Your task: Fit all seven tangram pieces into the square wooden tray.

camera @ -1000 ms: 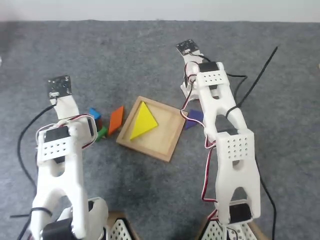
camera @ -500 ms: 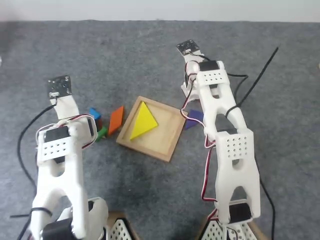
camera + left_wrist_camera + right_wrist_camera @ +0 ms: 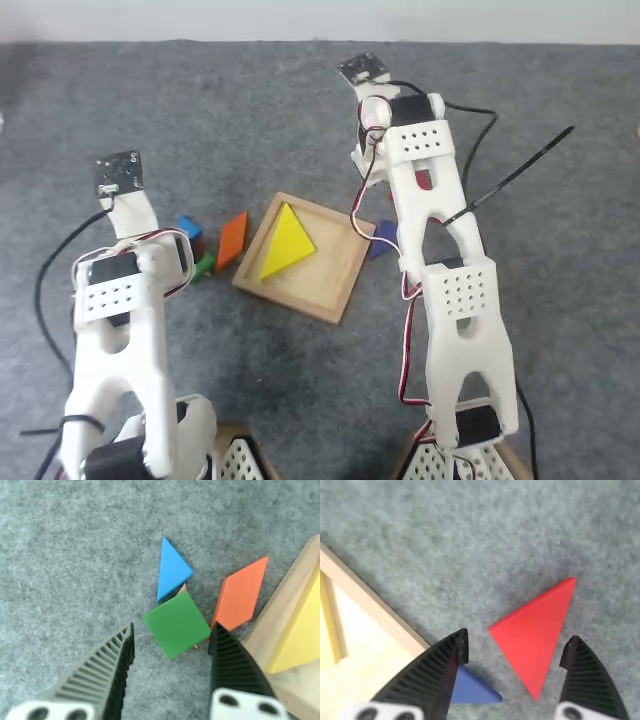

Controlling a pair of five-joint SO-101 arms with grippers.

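Note:
The square wooden tray lies mid-table with a yellow triangle inside it. Left of it are an orange parallelogram, a light blue triangle and a green square. A brownish piece peeks from under the green square. My left gripper hangs open just above the green square. By the tray's right corner lie a dark blue triangle and a red triangle. My right gripper is open, its fingers either side of the red triangle.
Grey carpet covers the table. A black cable trails from the right arm across the carpet on the right. The left arm stands at the front left. The tray rim runs close beside the right gripper.
The right arm has stretched farther from the front edge and shifted slightly left, dragging its cable along. The left arm and all pieces have stayed put.

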